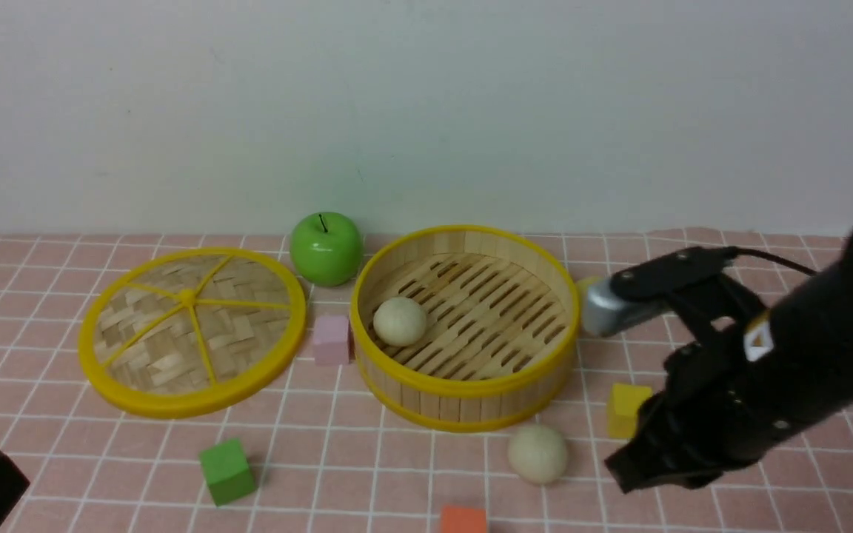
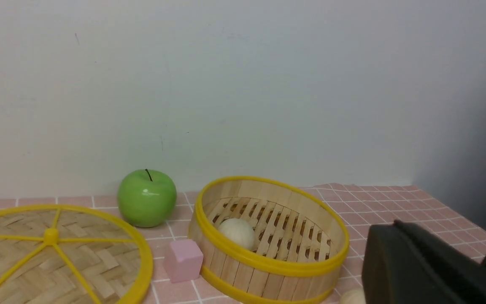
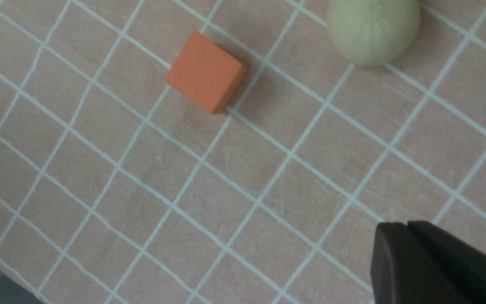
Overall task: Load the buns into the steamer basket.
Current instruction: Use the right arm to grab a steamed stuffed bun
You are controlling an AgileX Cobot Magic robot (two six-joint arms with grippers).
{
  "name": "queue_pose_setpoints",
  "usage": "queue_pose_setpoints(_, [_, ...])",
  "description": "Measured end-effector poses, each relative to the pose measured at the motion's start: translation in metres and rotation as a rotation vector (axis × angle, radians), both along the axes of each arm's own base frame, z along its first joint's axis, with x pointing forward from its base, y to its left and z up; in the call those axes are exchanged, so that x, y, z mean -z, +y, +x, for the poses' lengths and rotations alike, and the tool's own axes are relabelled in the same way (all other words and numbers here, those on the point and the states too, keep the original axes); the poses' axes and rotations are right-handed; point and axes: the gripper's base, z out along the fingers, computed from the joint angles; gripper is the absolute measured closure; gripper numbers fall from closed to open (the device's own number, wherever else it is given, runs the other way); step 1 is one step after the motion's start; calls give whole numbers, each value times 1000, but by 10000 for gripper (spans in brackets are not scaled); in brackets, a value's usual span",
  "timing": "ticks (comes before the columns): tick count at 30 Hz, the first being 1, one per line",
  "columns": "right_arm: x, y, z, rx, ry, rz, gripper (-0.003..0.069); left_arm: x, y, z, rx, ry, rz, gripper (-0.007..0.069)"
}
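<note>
1. Orange cube [image 1: 463,520], matte and sharp-edged, sits at the near edge of the pink cloth [image 1: 101,474] with its white grid.
2. At the near left corner, the left gripper [image 1: 18,481] shows as a blunt black wedge, its jaws together and empty.
3. Black and angular, the right gripper [image 1: 619,474] hangs low over the near right of the cloth. Its jaws are slightly parted with nothing between them, and its tip is just right of a bun but apart from it.
4. That cream bun [image 1: 537,454] is a matte, dough-like ball with faint pleats. It lies on the cloth just near of the steamer basket, outside it.
5. Mid-scene, the steamer basket [image 1: 463,406] is round, with upright bamboo slats, yellow rims and a slatted floor.
6. A second cream bun [image 1: 400,321] rests inside on the left of that floor.
7. A flat woven lid [image 1: 191,331] with yellow rim and spokes lies to the left, and a pink cube [image 1: 332,339] stands just beside the basket wall.
8. Farther back, a glossy green apple [image 1: 326,249] stands between lid and basket.
9. A green cube [image 1: 226,471] sits near left. A yellow cube [image 1: 628,409] sits right of the basket.
</note>
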Motion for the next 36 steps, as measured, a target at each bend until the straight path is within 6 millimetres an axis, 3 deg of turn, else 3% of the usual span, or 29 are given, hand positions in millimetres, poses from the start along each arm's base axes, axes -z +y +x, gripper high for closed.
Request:
queue_pose_setpoints(2, [7, 21, 14, -25, -7, -37, 543, 0, 0, 0, 0, 1, 0, 626])
queue_pose_setpoints(10, [44, 49, 51, -16, 4, -98, 358, 1, 0, 0, 2, 6, 3, 620])
queue_pose_setpoints(18, [77, 58, 69, -14, -21, -112, 332, 1, 0, 0, 2, 6, 3, 610])
queue_pose_setpoints(22, [97, 59, 77, -9, -8, -134, 343, 1, 0, 0, 2, 6, 3, 606])
queue_pose_setpoints(26, [100, 57, 79, -6, -3, -142, 372, 1, 0, 0, 2, 6, 3, 604])
queue_pose_setpoints(29, [100, 56, 79, -7, -8, -144, 444, 1, 0, 0, 2, 7, 4, 603])
queue_pose_setpoints(33, [100, 56, 79, -26, -13, -153, 620, 1, 0, 0, 2, 7, 4, 603])
queue_pose_setpoints(36, [96, 55, 77, -44, -13, -161, 639, 1, 0, 0, 2, 8, 4, 603])
